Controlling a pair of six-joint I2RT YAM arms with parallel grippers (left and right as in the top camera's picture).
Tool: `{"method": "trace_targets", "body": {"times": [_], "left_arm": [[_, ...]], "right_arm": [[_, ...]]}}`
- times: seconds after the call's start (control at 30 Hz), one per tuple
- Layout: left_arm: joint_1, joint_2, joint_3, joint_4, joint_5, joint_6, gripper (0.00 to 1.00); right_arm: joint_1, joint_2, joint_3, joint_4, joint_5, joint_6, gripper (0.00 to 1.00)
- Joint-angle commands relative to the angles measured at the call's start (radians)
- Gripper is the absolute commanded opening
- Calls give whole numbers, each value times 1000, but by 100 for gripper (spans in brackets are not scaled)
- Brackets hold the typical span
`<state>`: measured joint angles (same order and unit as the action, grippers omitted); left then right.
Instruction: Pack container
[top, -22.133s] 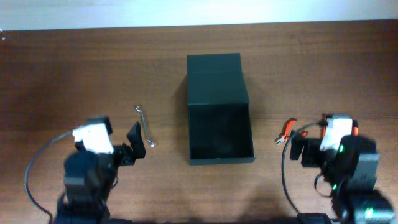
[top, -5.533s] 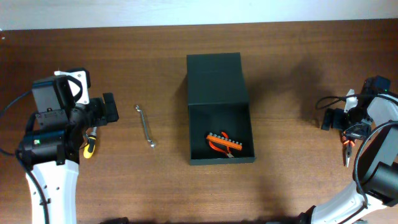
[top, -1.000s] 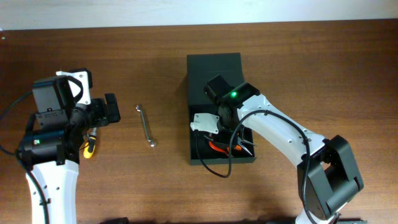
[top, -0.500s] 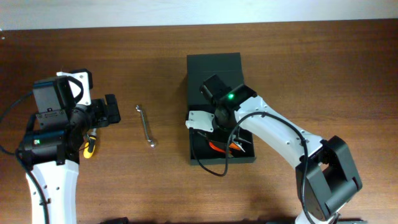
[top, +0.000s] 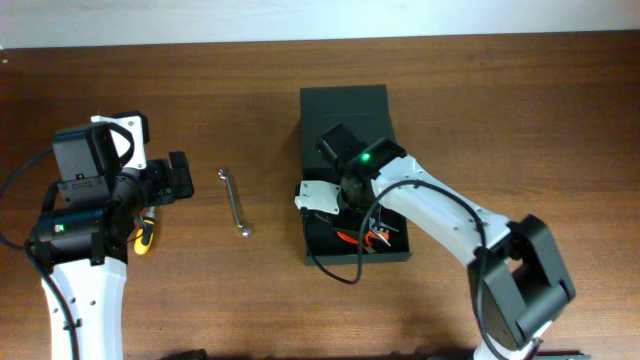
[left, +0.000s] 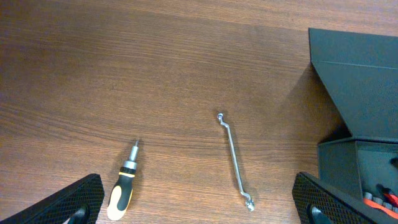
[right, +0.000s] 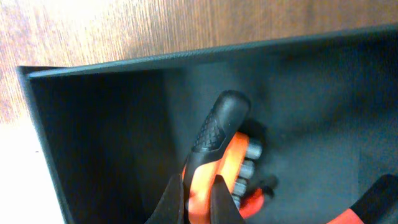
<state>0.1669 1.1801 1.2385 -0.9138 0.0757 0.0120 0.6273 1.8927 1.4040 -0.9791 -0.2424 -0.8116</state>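
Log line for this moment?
right gripper holding pliers inside container | left gripper open | wrench, screwdriver on table

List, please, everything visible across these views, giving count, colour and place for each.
container: one, dark green-black, mid-table, lid open
pliers: one, orange-black handles, inside the container
bit holder: one, orange with grey bits, inside the container beside the pliers
wrench: one, silver, on the table between container and left arm
screwdriver: one, yellow-black handle, on the table near the left arm
table: one, brown wood
left gripper: one, black, open over the table
right gripper: one, black, shut on the pliers
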Motion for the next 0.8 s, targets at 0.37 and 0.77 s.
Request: {"method": "trace_targets", "body": {"times": [0.37, 0.77], "left_arm": [[5, -2, 17, -1, 15, 19, 99], [-69, -20, 82, -69, -97, -14, 99]], "right_arm": [[6, 68, -7, 2, -19, 43, 60], [-80, -13, 257, -170, 75, 237, 99]]}}
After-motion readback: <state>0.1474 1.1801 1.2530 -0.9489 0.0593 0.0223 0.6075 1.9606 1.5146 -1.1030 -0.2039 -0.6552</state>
